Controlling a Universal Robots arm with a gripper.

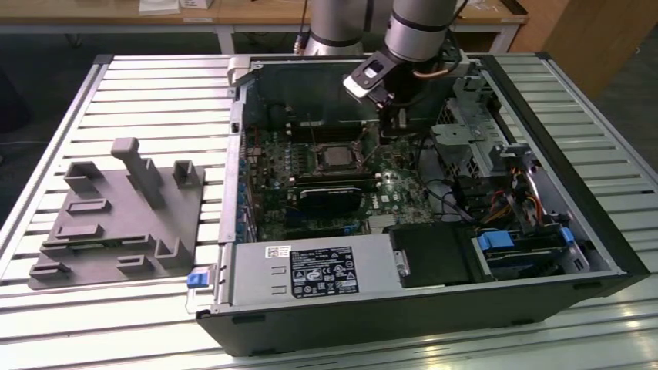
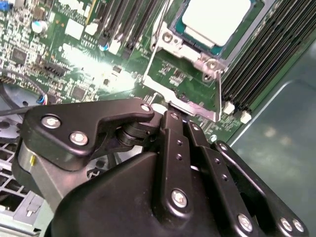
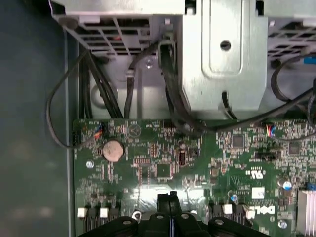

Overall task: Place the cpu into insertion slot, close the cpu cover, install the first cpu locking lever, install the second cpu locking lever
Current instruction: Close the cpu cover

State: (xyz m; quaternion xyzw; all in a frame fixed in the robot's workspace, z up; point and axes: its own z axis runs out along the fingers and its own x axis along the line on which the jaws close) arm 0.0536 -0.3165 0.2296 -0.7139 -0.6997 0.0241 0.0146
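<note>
My pincer is closed, its two black fingers pressed flat against each other with nothing between them. In the exterior view my arm reaches down into the open case on the slatted table, and the pincer hangs low over the green board.

The cpu lies in the slot, its dull silver face up. That slot sits near my pincer, to the exterior view's left of it. The cover, a silvery frame, stands swung open, off the chip. A thin wire lever runs along the frame's side, and my tips are just beside the small metal tab at the frame's near edge; I cannot tell whether they touch it.

In the first wrist view my closed tips stand over the board, with a round battery nearby and a metal cage with dark cables beyond it.

A grey tray of moulded blocks lies on the table, well apart from the case, on the exterior view's left
</note>
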